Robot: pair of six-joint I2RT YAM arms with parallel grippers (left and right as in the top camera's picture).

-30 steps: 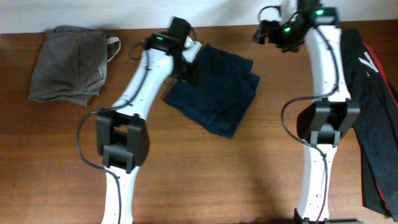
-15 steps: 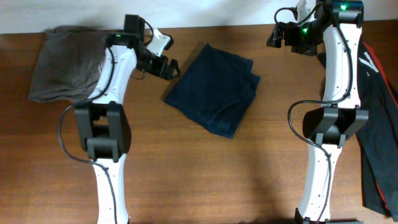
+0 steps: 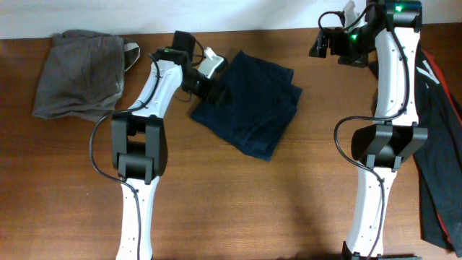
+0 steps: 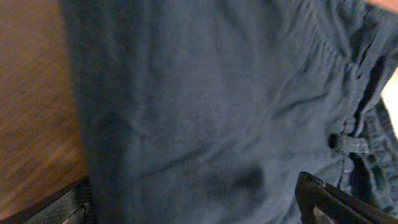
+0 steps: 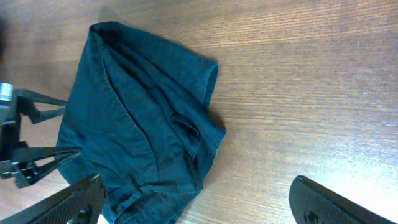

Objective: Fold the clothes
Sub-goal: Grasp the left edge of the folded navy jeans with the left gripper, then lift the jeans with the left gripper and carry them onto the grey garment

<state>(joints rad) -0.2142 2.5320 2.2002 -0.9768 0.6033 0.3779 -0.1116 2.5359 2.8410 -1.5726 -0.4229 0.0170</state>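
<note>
I see navy clothes (image 5: 143, 124) folded flat on table (image 5: 298, 93). My right gripper (image 5: 196, 199) spread wide, holding nothing, raised beyond clothes' far corner. Left gripper (image 5: 40, 134) spread over clothes' left edge.

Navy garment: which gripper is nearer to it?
Left. The left gripper is over the navy garment's edge; the right gripper is apart from it, beyond its far corner.

I see dark blue shorts (image 3: 249, 105) on a brown table (image 3: 253, 209), a grey cloth (image 3: 79, 72), and a black cloth (image 3: 437, 166) with red.
</note>
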